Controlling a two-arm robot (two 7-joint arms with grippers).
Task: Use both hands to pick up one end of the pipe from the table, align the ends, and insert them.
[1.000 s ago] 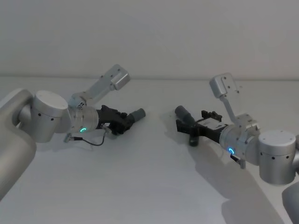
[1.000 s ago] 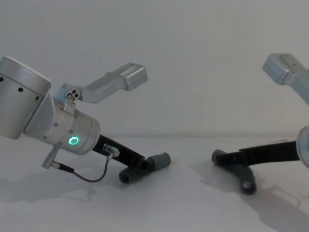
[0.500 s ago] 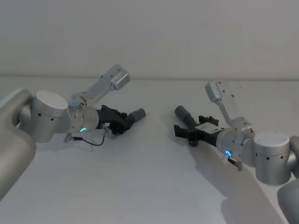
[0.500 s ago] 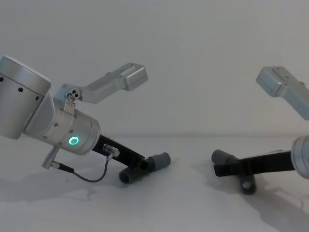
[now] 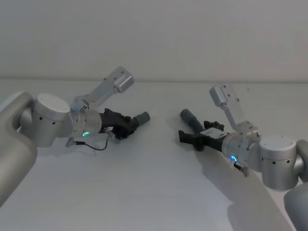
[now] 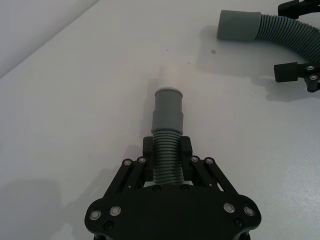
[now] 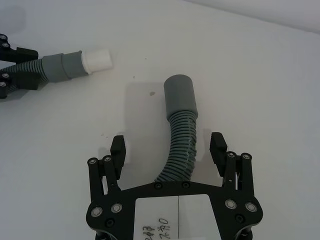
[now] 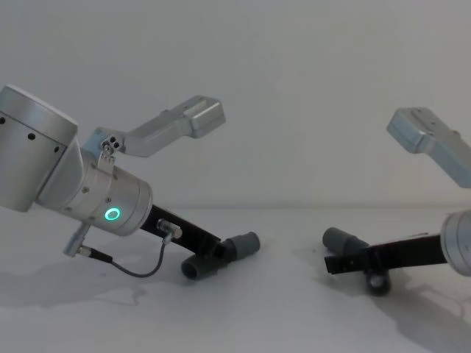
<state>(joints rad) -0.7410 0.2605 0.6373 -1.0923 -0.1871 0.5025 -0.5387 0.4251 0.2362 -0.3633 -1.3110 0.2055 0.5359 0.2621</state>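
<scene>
pipe, two pieces, catalogued on table [image 5: 144, 187]; left pipe piece [image 6: 166, 142] is clamped by its ribbed part between the closed fingers of the left gripper [image 5: 128, 126], just behind the left cuff [image 6: 167, 107]; the grip is judged to be set there so that the cuff and its whitish tip [image 6: 170, 76] are left bare for insertion; the piece is held low, and whether its rear opening touches the table cannot be told; the tip is pointed across the gap toward the other piece; right pipe piece [image 7: 186, 131] is lying on the table, curved, its right cuff [image 7: 180, 97] turned roughly toward the left one, the two cuffs well apart; right gripper [image 7: 168, 146] is spread wide and set astride the ribbed part, both fingers apart from it, nothing grasped; this placement is judged to be a pre-grasp, the closing not yet made, with aligning and inserting left to be done; a slip along the ribs or a roll of the curved piece is to be guarded against on closing; green ring light [image 8: 112, 214] is lit on the left wrist, a thin cable [image 8: 140, 269] looped beneath it; table surface is bare between the pieces; a plain pale wall [image 5: 154, 38] is seen behind.
</scene>
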